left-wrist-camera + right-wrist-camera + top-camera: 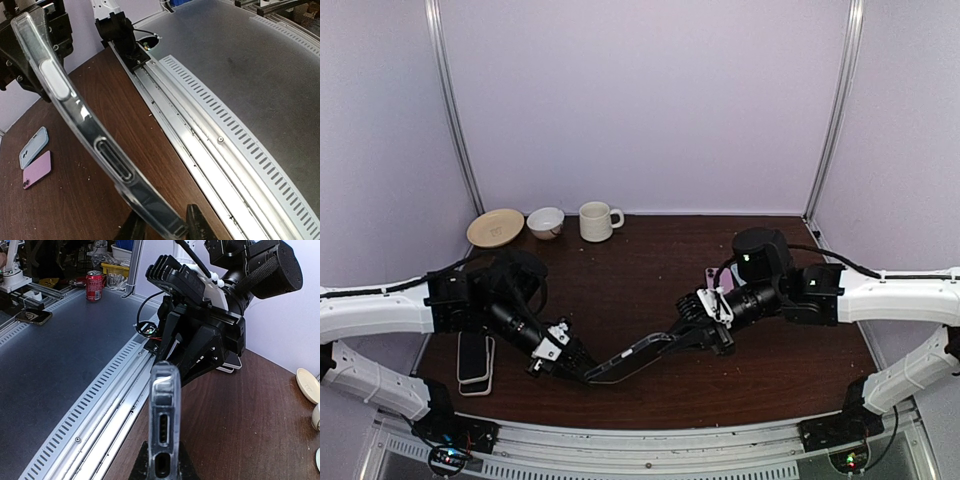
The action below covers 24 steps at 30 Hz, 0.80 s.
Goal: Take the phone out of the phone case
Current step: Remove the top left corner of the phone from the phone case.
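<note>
A clear case (pixel 630 360) hangs above the table's front middle, held at both ends. My left gripper (pixel 582 372) is shut on its left end. In the left wrist view the case (pixel 100 145) runs edge-on from upper left down to my left gripper (pixel 167 231), one finger on each side. My right gripper (pixel 688 335) is shut on the right end. In the right wrist view the case (pixel 164 415) stands end-on between the fingers of the right gripper (pixel 163 467). No phone sits inside the case.
A tan plate (pixel 495 228), a white bowl (pixel 546 221) and a white mug (pixel 597 221) stand at the back left. A stack of phones (pixel 475 362) lies at the left edge. A pink case (pixel 37 169) and a blue case (pixel 33 147) lie behind the right gripper.
</note>
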{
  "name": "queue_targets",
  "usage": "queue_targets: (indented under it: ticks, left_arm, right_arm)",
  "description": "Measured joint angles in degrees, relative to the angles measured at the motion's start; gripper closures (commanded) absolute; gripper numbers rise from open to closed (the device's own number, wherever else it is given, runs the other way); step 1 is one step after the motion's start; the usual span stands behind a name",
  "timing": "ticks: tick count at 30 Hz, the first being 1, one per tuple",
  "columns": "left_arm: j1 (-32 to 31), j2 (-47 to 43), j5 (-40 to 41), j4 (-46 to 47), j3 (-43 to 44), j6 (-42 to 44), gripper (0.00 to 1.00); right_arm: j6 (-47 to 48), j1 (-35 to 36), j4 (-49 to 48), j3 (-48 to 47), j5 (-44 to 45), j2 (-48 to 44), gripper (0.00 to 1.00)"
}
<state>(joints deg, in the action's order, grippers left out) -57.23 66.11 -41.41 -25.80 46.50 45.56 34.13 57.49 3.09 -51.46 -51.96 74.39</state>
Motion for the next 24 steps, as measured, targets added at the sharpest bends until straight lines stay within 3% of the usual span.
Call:
queue_targets:
  ticks: [24]
  left_arm:
    - [-3.4,2.1,-3.8,-2.6,0.3,0.5,0.85]
  right_arm:
    - [1.8,-0.1,6.1,-4.2,-8.4,4.9,1.0]
